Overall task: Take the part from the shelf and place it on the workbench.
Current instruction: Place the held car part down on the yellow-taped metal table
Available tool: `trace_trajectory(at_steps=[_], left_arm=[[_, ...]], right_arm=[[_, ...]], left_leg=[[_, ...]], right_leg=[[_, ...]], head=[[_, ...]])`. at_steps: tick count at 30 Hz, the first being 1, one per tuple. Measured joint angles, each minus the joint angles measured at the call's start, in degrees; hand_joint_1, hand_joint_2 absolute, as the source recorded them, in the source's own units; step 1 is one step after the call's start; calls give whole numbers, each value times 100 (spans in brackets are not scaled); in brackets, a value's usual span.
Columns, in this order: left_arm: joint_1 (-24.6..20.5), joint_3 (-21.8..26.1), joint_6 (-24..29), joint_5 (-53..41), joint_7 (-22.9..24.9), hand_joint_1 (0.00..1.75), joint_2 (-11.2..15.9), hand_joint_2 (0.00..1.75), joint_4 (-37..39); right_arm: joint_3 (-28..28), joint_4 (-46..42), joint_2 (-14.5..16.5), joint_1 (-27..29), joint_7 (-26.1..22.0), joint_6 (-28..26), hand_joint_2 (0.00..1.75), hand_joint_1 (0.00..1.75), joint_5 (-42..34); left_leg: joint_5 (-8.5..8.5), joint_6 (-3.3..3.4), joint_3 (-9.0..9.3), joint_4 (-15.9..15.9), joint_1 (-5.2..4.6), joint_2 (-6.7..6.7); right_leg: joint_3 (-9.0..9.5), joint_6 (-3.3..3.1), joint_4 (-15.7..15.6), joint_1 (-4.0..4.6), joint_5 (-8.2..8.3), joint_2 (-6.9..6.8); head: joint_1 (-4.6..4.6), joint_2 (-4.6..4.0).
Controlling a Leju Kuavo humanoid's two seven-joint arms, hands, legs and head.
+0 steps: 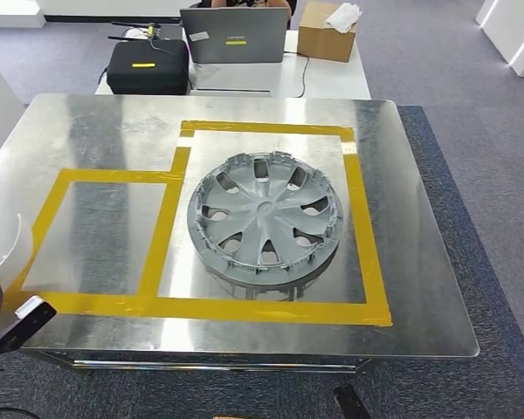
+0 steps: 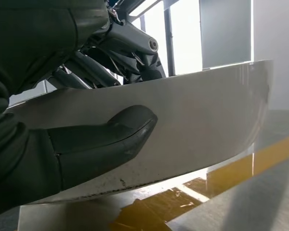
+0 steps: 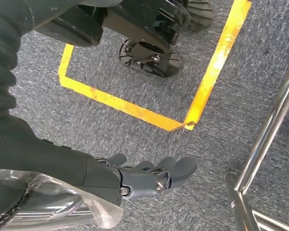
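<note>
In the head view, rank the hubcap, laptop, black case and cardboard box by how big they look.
1. Hubcap, clearly largest.
2. Laptop.
3. Black case.
4. Cardboard box, though the picture's top edge cuts it off.
The last three stand farther from the camera, so their true sizes are unsure.

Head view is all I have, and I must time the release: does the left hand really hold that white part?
Observer: Yes; the left hand grips the white curved part, thumb across its face.
Operator: Over the tape yet?
Observer: Its lower edge is above yellow tape on the metal workbench; contact unclear.
Operator: And the right hand?
Observer: The right hand hangs empty over grey carpet, fingers extended.
</note>
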Motion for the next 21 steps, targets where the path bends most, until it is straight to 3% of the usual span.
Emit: trace_trajectory(at_steps=[9,21], left_arm=[[-205,-624,2,-258,174,175,163,175,342],[-1525,-2520,126,-1098,792,175,-28,175,1691]], right_arm=[[100,4,-1,-28,34,30,175,0,-47],[445,4,0,-165,257,97,175,0,-218]], left_leg=[[-2,-1,3,0,-1,-9],[10,3,14,3,-6,-32]], right_leg=[[-62,-5,-2,0,-12,-21],[25,0,-1,-3,-2,-45]], head=[[-1,0],[-1,0]])
